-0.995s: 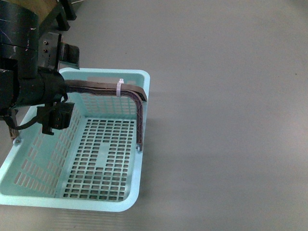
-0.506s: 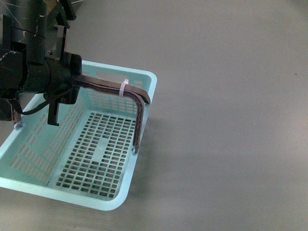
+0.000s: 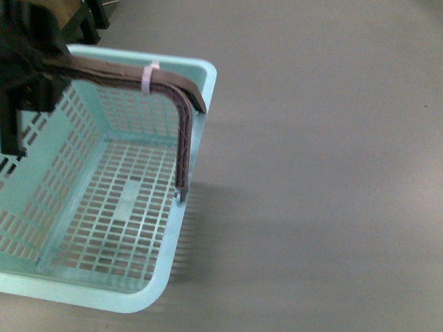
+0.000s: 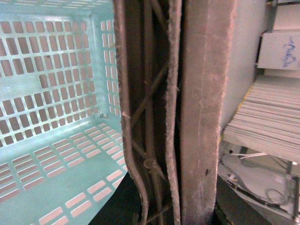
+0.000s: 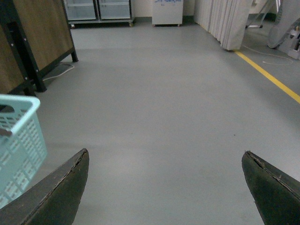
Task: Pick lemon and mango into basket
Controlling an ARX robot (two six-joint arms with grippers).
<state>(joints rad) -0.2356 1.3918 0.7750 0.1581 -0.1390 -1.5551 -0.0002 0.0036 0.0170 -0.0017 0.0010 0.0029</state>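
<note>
The aqua basket (image 3: 201, 76) hangs tilted above the grey floor, empty inside. Its brownish handle (image 3: 181, 138) carries a white zip tie (image 3: 147, 76). My left gripper (image 3: 28, 69) is shut on that handle at the top left of the front view. In the left wrist view the handle (image 4: 201, 93) fills the middle, held in the left gripper (image 4: 173, 211), with the basket's slotted bottom (image 4: 56, 93) beside it. My right gripper (image 5: 166, 187) is open over bare floor, and the basket's corner (image 5: 18, 136) sits off to one side. The lemon and the mango are out of view.
A wooden cabinet on black legs (image 5: 37, 42) stands beyond the basket. Farther off are white cabinets (image 5: 167, 11), a white curtain (image 5: 234, 18) and a yellow floor line (image 5: 272, 77). The white curtain and cables (image 4: 267, 122) show far off past the handle. Grey floor (image 3: 332, 173) spreads to the right.
The basket has risen toward the camera and swung left, looking larger now. My left gripper has moved up and left, partly out of the front view.
</note>
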